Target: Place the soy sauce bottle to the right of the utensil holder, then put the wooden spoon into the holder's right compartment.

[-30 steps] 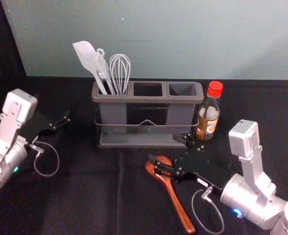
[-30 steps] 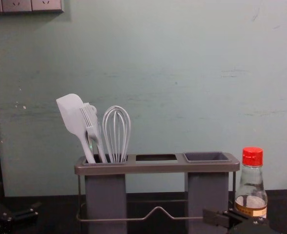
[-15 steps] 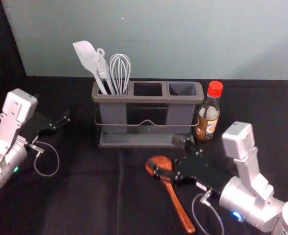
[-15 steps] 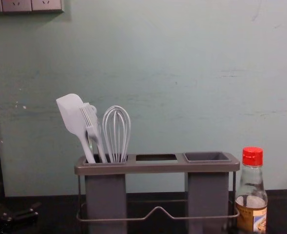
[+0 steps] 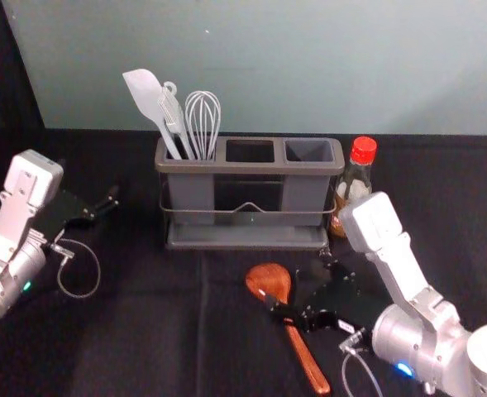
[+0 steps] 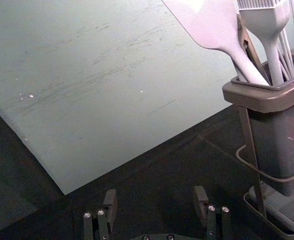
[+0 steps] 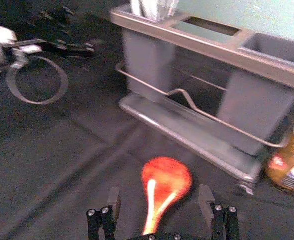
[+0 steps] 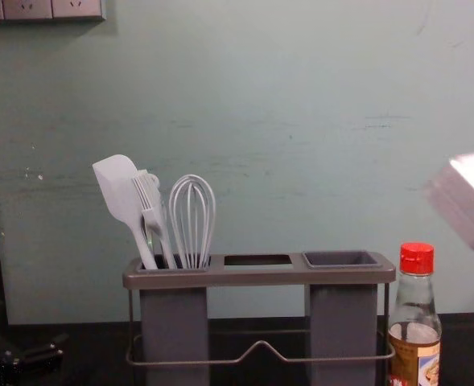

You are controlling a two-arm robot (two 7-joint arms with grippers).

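My right gripper (image 5: 299, 279) stands open over the wooden spoon (image 5: 268, 281), one finger crossing the neck in the head view. In the right wrist view, the spoon's bowl (image 7: 167, 176) lies beyond the open right gripper (image 7: 159, 197), with its handle running down between the fingers. The soy sauce bottle (image 5: 360, 175), red-capped, stands upright just right of the grey utensil holder (image 5: 303, 192); my right arm hides part of it. The holder's right compartment (image 8: 341, 259) has nothing showing in it. My left gripper (image 5: 102, 203) is parked at the left; the left gripper (image 6: 155, 196) is open.
A white spatula (image 5: 148, 98), a brush and a whisk (image 5: 203, 124) stand in the holder's left compartment. Dark cloth (image 5: 144, 331) covers the table, and a pale wall (image 5: 260, 66) rises behind. My left arm occupies the table's left side.
My right gripper has drawn back from the holder and slightly right, and its wrist has tilted. In the chest view it has left the lower right, and a pale arm part has appeared at the right edge.
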